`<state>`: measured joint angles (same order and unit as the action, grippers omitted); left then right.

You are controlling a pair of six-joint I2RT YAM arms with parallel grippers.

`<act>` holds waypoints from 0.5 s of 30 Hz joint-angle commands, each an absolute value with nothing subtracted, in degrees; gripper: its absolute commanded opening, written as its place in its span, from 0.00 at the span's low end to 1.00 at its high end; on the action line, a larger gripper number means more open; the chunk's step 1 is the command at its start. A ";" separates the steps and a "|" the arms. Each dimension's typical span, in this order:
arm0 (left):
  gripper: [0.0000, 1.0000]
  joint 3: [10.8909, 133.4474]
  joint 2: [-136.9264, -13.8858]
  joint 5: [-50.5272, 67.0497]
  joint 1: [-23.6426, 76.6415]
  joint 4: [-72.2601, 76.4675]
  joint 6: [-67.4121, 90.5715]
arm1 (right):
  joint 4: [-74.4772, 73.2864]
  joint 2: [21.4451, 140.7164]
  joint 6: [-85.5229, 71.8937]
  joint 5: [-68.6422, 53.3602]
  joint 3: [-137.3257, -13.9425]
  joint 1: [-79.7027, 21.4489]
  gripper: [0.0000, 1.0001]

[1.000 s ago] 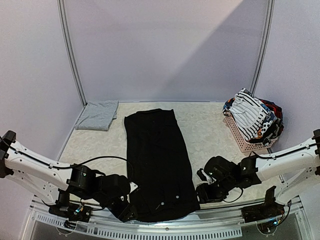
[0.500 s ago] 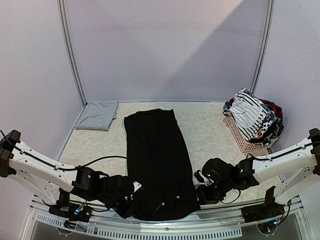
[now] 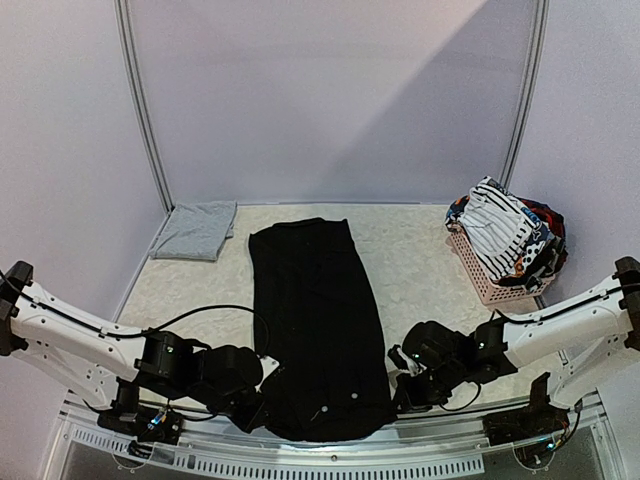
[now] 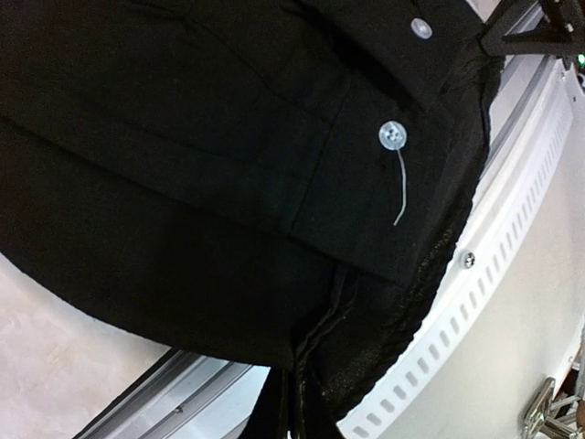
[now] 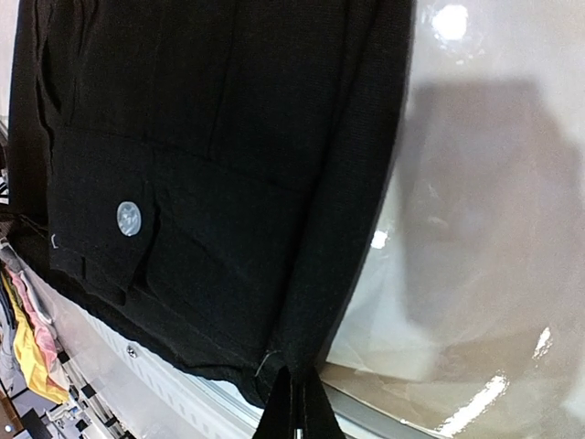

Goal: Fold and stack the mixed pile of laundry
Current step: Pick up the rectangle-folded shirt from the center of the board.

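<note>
The large black trousers (image 3: 315, 320) lie flat along the middle of the table, waistband at the near edge, two white buttons showing (image 4: 391, 135). My left gripper (image 3: 262, 413) is shut on the waistband's near left corner (image 4: 311, 366). My right gripper (image 3: 393, 398) is shut on the near right corner (image 5: 297, 384). The rest of the mixed laundry pile (image 3: 510, 238), with a white black-striped piece on top, fills the pink basket (image 3: 478, 275) at the right. Folded light grey trousers (image 3: 195, 230) lie at the back left.
The slotted white rail (image 3: 300, 465) of the table's near edge runs just under both grippers. Metal frame posts (image 3: 140, 110) stand at the back corners. Bare marbled tabletop (image 3: 420, 260) lies between the black trousers and the basket.
Both grippers have closed from open onto the waistband's near corners. The left one slid inward to the fabric's left corner; the right one shifted slightly toward the near edge.
</note>
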<state>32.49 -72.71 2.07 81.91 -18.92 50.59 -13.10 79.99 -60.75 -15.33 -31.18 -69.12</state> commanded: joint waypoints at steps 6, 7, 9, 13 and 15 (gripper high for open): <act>0.00 34.62 -69.41 -4.68 81.30 -24.36 49.58 | -20.90 77.55 -57.65 -8.81 -37.25 -69.62 0.00; 0.00 34.79 -68.86 -5.19 81.30 -24.58 49.65 | -21.77 77.15 -57.46 -7.85 -37.80 -69.68 0.00; 0.00 35.29 -67.57 -6.62 81.30 -25.42 49.62 | -23.27 76.24 -57.19 -6.20 -38.85 -69.64 0.00; 0.00 36.36 -66.05 -10.23 81.30 -27.41 49.47 | -26.07 75.09 -56.62 -2.25 -41.42 -69.66 0.00; 0.00 36.91 -65.49 -11.85 81.30 -28.14 49.54 | -26.94 74.69 -56.36 -0.50 -42.52 -69.62 0.00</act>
<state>35.11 -66.89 -6.76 81.82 -25.10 50.30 -22.76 76.34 -57.63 -6.55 -39.77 -69.36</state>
